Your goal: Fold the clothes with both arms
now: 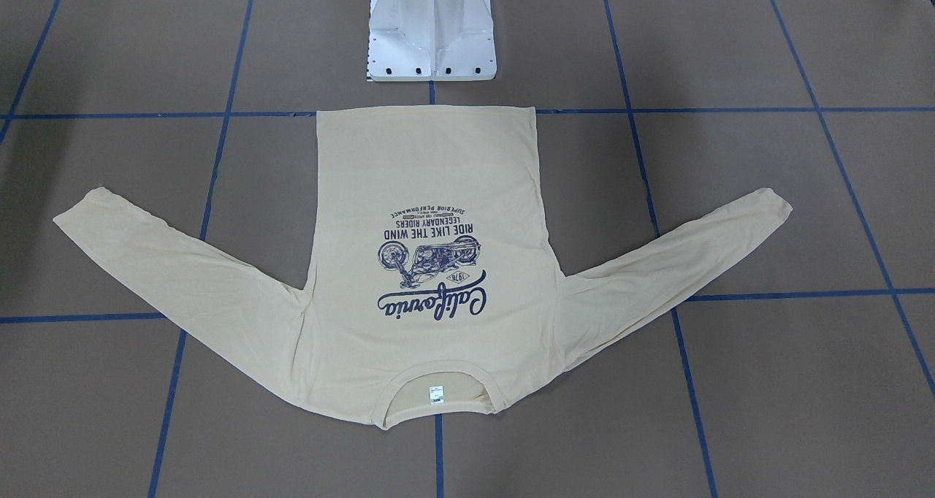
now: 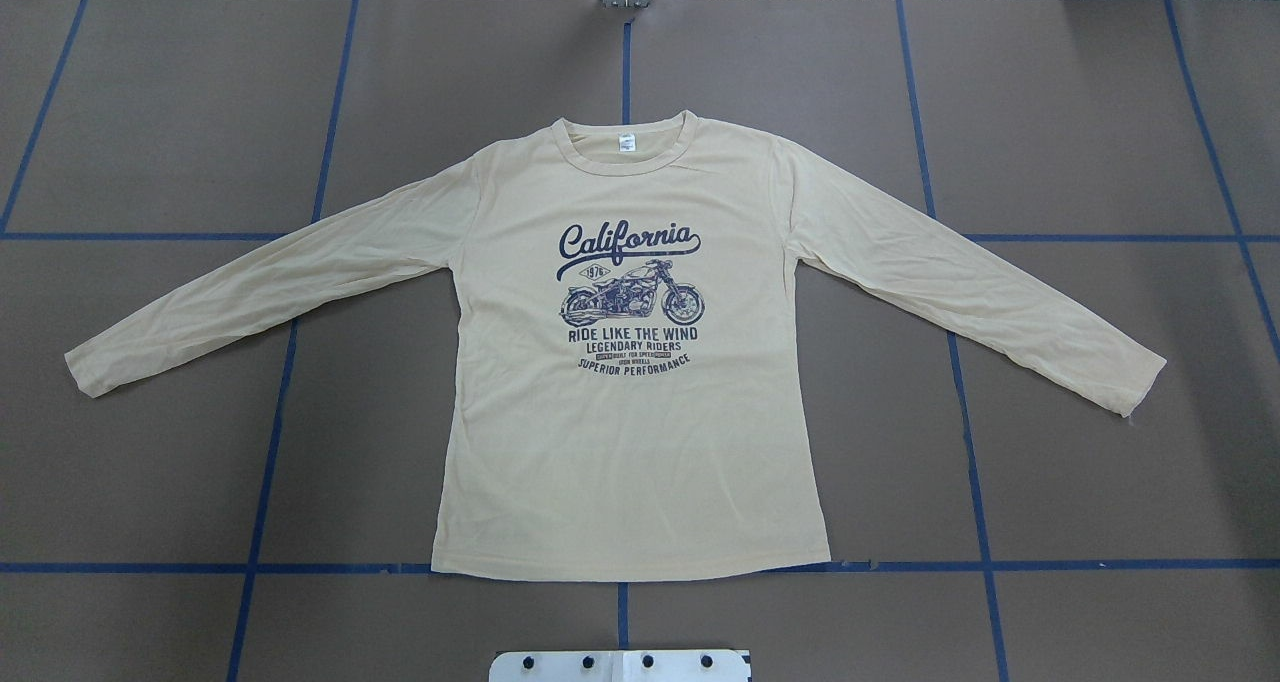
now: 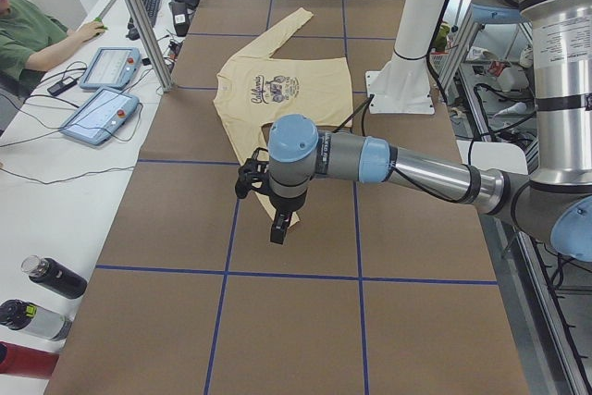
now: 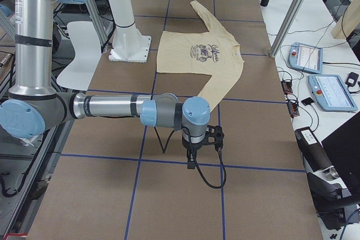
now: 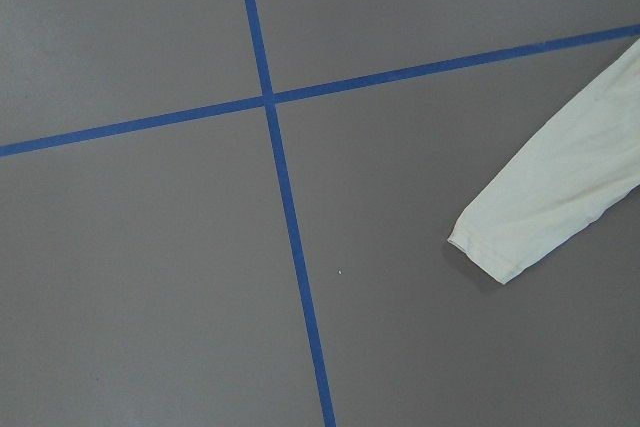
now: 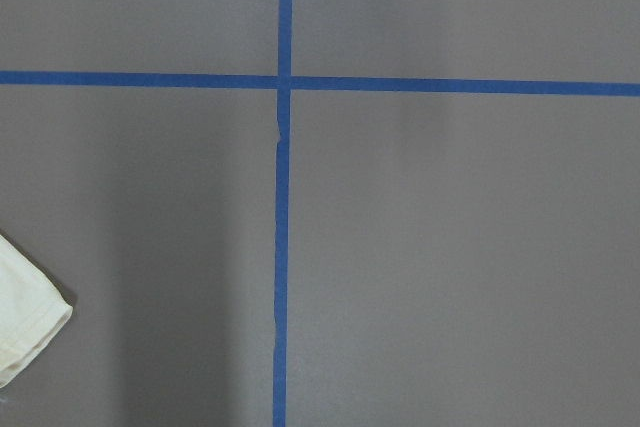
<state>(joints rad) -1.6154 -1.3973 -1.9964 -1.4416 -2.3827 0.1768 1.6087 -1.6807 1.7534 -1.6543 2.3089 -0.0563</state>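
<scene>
Silver-grey, blue-capped: how my two arms looked.
My left arm and right arm were silver-grey tubes with darker grey joint housings and round light blue caps, and black bands ringed the upright segments. A thin black cable looped from my right wrist toward 5 o'clock. My white pedestal was ribbed, and dark screws edged its base plate.

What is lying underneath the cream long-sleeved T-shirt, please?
The T-shirt lies flat on the brown table covering; blue tape lines run under its hem and sleeves. Anything else beneath is hidden.
</scene>
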